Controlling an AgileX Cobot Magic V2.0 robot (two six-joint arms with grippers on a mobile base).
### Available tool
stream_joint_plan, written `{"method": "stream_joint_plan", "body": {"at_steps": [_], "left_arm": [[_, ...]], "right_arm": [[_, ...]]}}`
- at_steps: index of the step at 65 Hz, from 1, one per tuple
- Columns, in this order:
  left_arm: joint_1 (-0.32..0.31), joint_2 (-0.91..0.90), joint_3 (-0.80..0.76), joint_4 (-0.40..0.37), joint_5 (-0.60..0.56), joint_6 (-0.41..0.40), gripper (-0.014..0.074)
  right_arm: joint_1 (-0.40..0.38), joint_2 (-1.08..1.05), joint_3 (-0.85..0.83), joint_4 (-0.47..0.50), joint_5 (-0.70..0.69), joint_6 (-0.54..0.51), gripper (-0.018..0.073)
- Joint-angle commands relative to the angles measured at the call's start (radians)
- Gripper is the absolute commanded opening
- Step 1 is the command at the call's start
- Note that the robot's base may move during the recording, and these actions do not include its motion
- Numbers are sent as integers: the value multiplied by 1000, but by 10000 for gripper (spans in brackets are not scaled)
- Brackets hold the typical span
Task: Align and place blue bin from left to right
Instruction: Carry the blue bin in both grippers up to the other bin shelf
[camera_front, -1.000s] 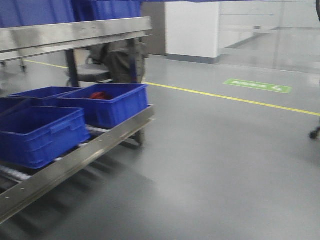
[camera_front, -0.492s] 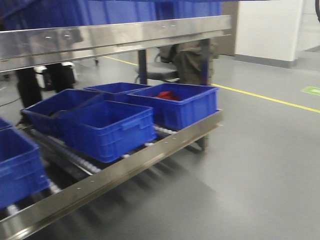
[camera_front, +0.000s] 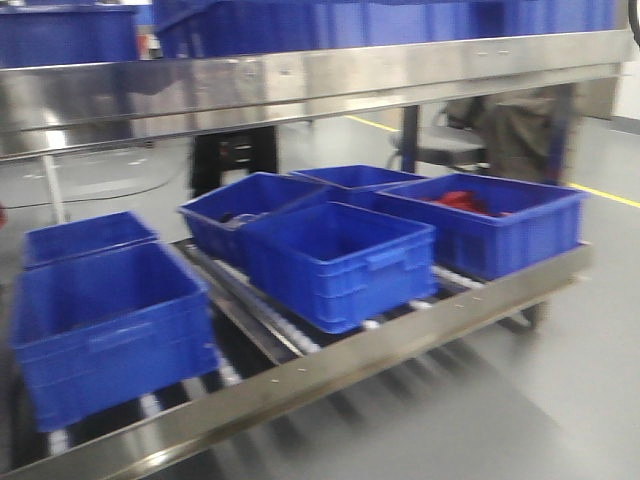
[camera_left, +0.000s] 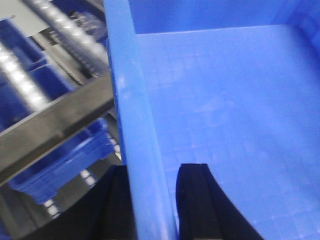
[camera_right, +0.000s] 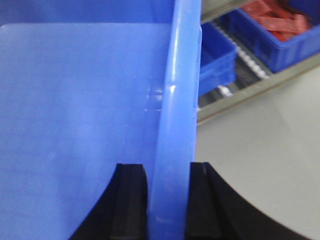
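A: Where's the bin (camera_left: 225, 100)?
B: Carried btw both arms, off the rack (camera_front: 330, 370). L gripper (camera_left: 150, 200) pinches one side wall, R gripper (camera_right: 167, 200) the opposite; both narrow, on the rim.
A: Rack vs. bin?
B: Ahead and lower. Long axis: can't tell.
A: Room?
B: Other bins (camera_front: 340, 260) crowd the rack's lower shelf. Gaps look tight, I'd say. Floor (camera_front: 560, 420) beside it is open.

Narrow roller gap (camera_front: 228, 368) between shelf bins (camera_front: 340, 262)
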Motion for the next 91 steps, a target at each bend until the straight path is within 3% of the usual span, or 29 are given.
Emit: {"method": "stream_joint_plan", "body": {"at_steps": [1,91], "left_arm": [[5,-32,-16,33,-68,18,-18],[5,-32,-16,33,-68,18,-18]], "right_arm": [[-11,-18,-20,-54,-105,-23,-75],[-11,-18,-20,-54,-105,-23,-75]]}}
